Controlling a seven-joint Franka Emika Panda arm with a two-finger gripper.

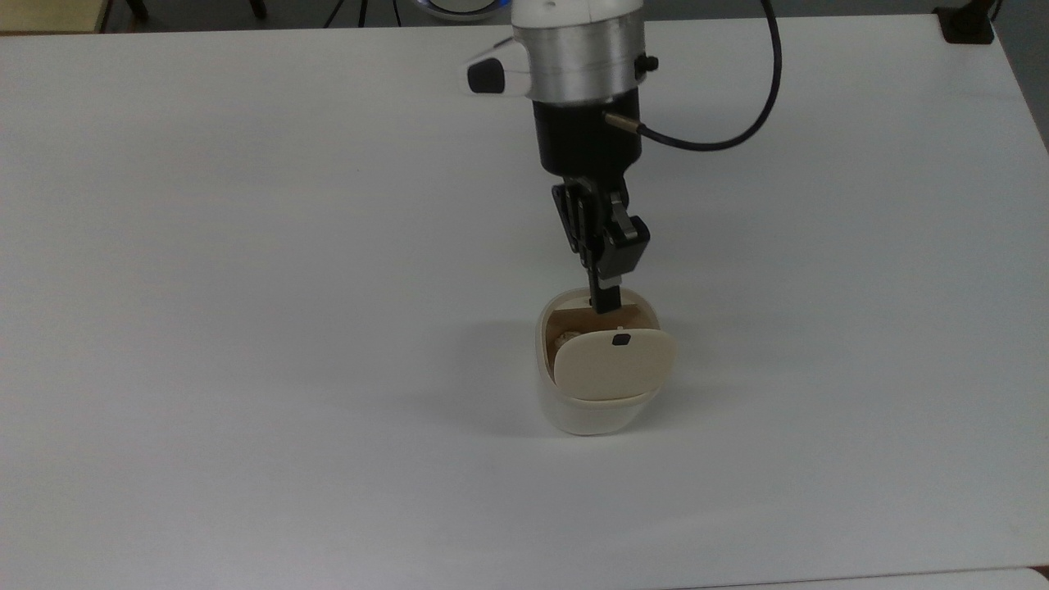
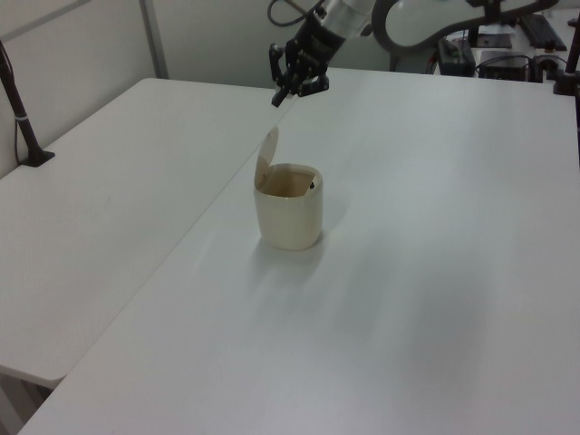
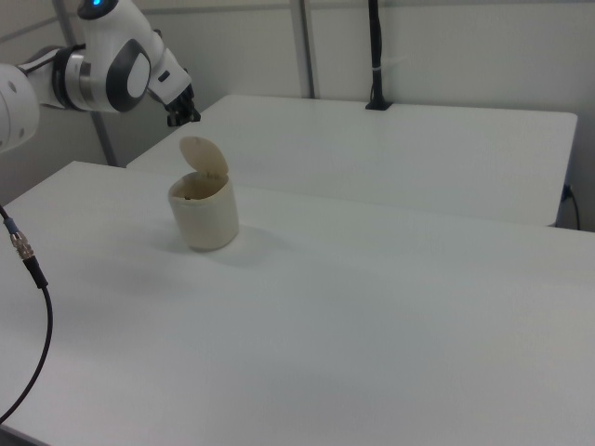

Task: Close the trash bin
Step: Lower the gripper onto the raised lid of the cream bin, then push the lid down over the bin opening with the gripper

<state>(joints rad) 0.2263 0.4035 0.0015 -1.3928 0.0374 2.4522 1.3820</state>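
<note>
The trash bin (image 1: 574, 410) is a small cream-white tub standing on the white table (image 1: 246, 328). Its beige lid (image 1: 615, 365) stands raised on its hinge, leaving the mouth uncovered, and bears a small black square mark. In the left view the lid (image 2: 267, 154) rises at the bin's (image 2: 290, 217) left rim. My gripper (image 1: 604, 305) hangs in the air, shut and empty, its tips over the bin's far rim in the top view. The left view shows the gripper (image 2: 288, 95) well above the lid, touching nothing. The right view has the gripper (image 3: 183, 116) up and left of the bin (image 3: 203, 218).
A black cable (image 1: 737, 123) loops off the wrist. A second white table (image 2: 100, 208) adjoins along a seam on the left view's left. A black clamp post (image 2: 23, 127) stands on that table. Something pale lies inside the bin.
</note>
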